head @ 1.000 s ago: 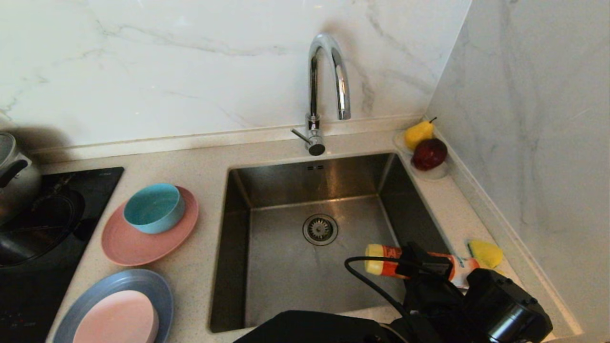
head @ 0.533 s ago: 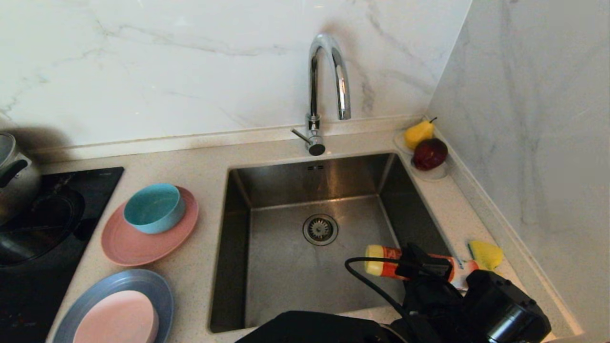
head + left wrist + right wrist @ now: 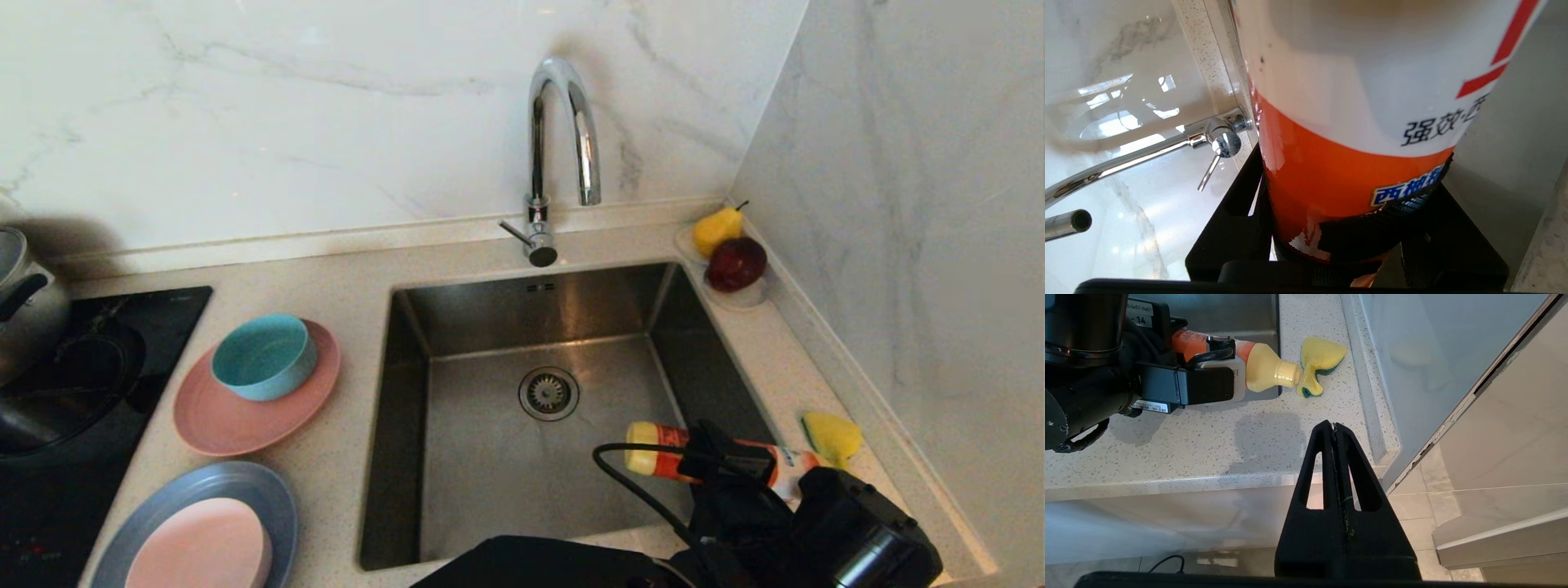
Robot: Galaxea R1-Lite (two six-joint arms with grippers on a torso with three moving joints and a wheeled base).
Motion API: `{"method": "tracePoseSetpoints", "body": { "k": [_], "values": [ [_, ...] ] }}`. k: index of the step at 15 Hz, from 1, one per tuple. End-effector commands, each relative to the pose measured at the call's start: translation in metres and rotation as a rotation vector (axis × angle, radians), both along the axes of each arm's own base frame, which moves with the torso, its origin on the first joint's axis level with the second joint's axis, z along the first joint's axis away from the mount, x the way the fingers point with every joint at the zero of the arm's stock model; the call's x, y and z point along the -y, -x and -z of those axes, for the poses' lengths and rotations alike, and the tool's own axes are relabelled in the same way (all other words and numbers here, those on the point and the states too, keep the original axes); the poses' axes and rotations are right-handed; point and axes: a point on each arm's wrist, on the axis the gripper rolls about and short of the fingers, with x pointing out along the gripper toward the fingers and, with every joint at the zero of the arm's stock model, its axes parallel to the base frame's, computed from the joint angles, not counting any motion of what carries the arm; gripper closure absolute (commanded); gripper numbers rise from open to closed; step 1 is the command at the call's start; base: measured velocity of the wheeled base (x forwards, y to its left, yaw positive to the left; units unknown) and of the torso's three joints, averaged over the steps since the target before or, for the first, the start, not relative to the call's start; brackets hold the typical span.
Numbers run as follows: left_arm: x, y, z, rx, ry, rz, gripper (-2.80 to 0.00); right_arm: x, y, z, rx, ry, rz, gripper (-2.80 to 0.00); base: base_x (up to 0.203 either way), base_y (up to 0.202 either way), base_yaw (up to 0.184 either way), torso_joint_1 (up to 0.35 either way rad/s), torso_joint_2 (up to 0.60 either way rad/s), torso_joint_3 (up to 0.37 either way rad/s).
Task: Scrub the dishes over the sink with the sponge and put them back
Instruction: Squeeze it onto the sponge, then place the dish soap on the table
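My left gripper (image 3: pixel 727 465) reaches across to the sink's (image 3: pixel 490 474) front right corner and is shut on an orange and white detergent bottle (image 3: pixel 661 459), held lying level. Its black fingers (image 3: pixel 1229 204) clamp the bottle (image 3: pixel 1351 122). The bottle's yellow neck (image 3: pixel 1274 373) touches the yellow and green sponge (image 3: pixel 1321 359), which lies on the counter right of the sink (image 3: pixel 833 434). On the left counter a teal bowl (image 3: pixel 263 355) sits on a salmon-pink plate (image 3: pixel 245 425), and a pale pink bowl (image 3: pixel 200 547) on a grey-blue plate (image 3: pixel 204 482). My right gripper (image 3: pixel 1334 425) hangs shut and empty above the counter's front edge.
A curved chrome tap (image 3: pixel 563 131) stands behind the sink. A white saucer (image 3: pixel 739 298) with a pear and an apple sits at the back right corner. A steel pot (image 3: pixel 24 302) stands on the black hob (image 3: pixel 98 367) at far left. A marble wall (image 3: pixel 898 245) closes the right side.
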Motion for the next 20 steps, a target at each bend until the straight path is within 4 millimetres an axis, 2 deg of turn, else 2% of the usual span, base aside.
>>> {"method": "tracePoseSetpoints", "body": {
  "k": [1, 6, 12, 14, 20],
  "values": [
    [0.000, 0.000, 0.001, 0.003, -0.008, -0.005, 0.00, 0.000, 0.000, 0.000, 0.003, 0.000, -0.001, 0.00, 0.000, 0.000, 0.000, 0.000, 0.00, 0.000],
    [0.001, 0.001, -0.002, 0.007, 0.016, -0.005, 0.00, 0.000, 0.000, 0.000, 0.001, 0.002, 0.000, 0.00, 0.000, 0.000, 0.000, 0.000, 0.00, 0.000],
    [0.004, -0.001, -0.011, 0.040, 0.169, -0.004, 0.00, 0.000, 0.000, 0.000, 0.001, 0.000, -0.001, 0.00, 0.000, 0.000, 0.000, 0.000, 0.00, 0.000],
    [0.005, -0.001, -0.009, 0.016, 0.243, 0.028, 0.00, 0.000, 0.000, 0.000, 0.002, 0.000, -0.001, 0.00, 0.000, 0.000, 0.000, 0.000, 0.00, 0.000],
    [0.006, -0.001, -0.025, -0.065, 0.556, 0.108, 0.00, 0.000, 0.000, 0.000, 0.003, 0.000, -0.001, 0.00, 0.000, 0.000, 0.000, 0.000, 0.00, 0.000]
  ]
}}
